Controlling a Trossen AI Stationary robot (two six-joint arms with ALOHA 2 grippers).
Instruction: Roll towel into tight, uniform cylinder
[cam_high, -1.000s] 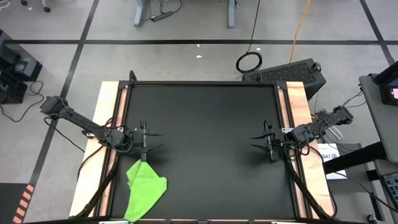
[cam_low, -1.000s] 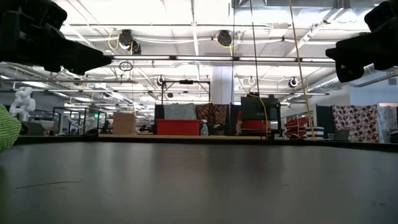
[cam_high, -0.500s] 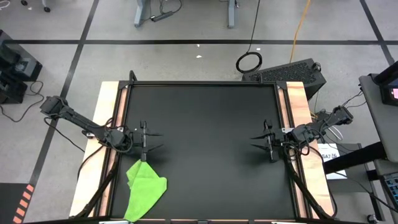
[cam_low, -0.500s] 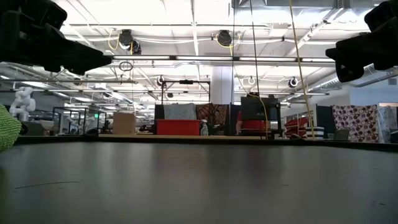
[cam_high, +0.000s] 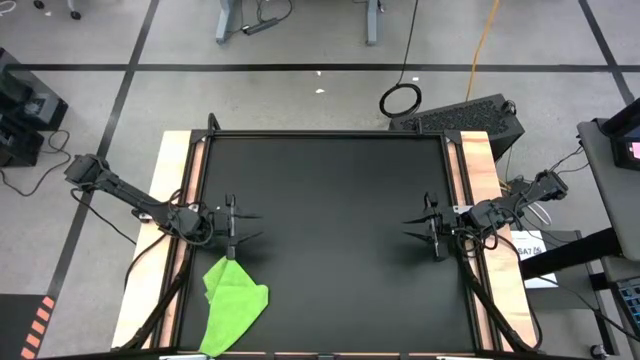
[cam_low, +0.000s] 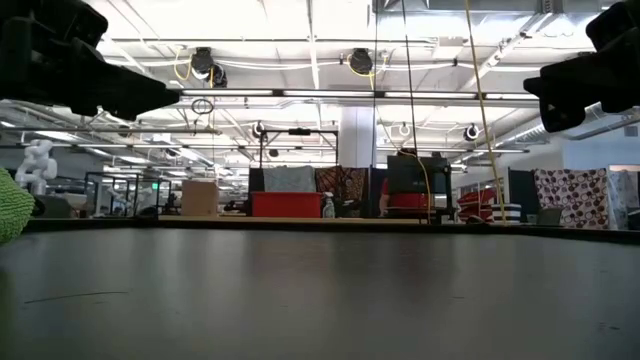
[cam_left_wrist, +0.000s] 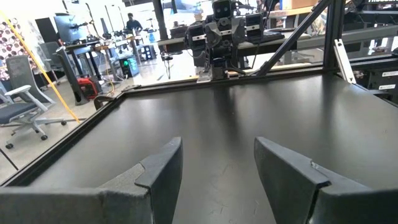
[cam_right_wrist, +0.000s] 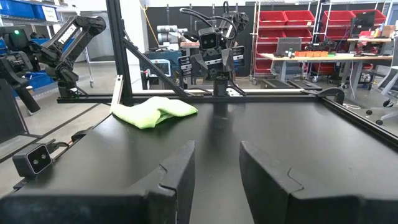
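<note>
The lime-green towel lies crumpled and loosely folded on the black tabletop, near its near left corner. It also shows in the right wrist view and at the edge of the low view. My left gripper hangs above the table's left side, just beyond the towel's far end, pointing level toward the right. Its fingers are open with nothing between them. My right gripper hangs above the right side, pointing toward the left, open and empty.
A raised black frame runs round the tabletop, with wooden side boards outside it. A small camera sits at the table's near edge. The wide middle of the tabletop between the two grippers is bare.
</note>
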